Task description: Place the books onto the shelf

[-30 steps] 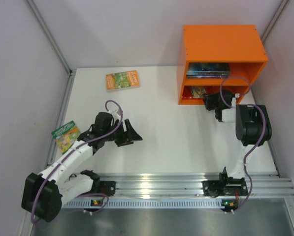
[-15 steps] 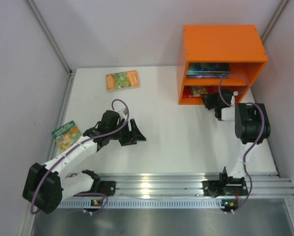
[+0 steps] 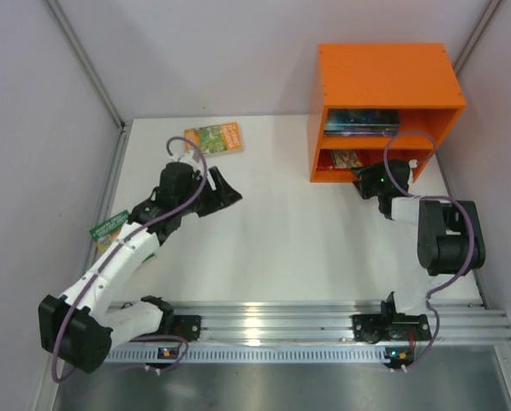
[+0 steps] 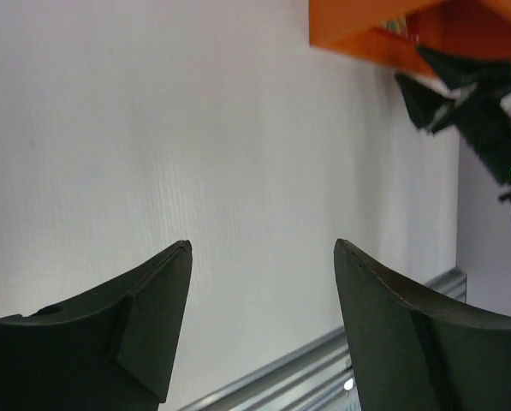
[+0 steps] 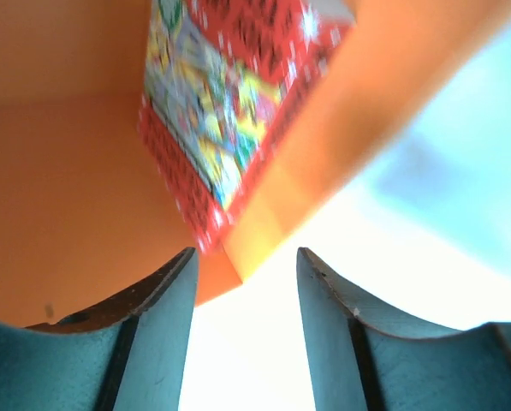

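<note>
Swinging L pincer (image 3: 225,188) twd orange-green book (image 3: 213,138), R pincer (image 3: 362,178) backing off shelf (image 3: 383,77)

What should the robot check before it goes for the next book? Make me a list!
1. Left claw open and empty: ok.
2. Right claw empty, nothing between its fingers: ok.
3. Red book fully inside the lower compartment of the shelf: cannot tell; one corner sits near the front edge.
4. Orange-green book lying flat with nothing on it: ok.
5. Green book free to grab: not ok, the left arm partly covers it.
</note>
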`<control>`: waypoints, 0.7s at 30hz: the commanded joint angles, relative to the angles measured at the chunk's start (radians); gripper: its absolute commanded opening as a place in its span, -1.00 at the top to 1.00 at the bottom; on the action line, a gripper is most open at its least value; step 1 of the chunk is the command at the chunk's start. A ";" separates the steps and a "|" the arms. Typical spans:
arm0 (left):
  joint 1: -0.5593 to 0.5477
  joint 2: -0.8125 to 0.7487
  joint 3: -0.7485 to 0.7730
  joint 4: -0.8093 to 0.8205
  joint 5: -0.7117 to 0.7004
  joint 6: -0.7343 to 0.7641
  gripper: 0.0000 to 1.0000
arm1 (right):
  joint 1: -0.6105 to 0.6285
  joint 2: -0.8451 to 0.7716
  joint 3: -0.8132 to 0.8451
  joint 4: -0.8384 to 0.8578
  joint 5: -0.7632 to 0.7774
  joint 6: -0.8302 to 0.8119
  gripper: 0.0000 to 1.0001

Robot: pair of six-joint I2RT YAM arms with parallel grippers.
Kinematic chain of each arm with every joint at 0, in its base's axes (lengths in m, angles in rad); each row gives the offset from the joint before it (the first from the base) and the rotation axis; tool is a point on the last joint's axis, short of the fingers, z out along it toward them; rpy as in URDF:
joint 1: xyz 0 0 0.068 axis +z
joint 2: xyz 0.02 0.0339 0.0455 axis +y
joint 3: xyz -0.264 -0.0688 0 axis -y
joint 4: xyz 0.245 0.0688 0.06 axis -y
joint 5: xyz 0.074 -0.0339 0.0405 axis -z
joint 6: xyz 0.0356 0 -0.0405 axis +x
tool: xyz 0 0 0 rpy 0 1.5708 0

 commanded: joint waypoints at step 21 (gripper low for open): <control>1.053 0.164 -0.016 -0.321 -0.621 -0.274 -0.71 | 0.101 -0.608 -0.504 0.128 -0.224 -0.390 -0.08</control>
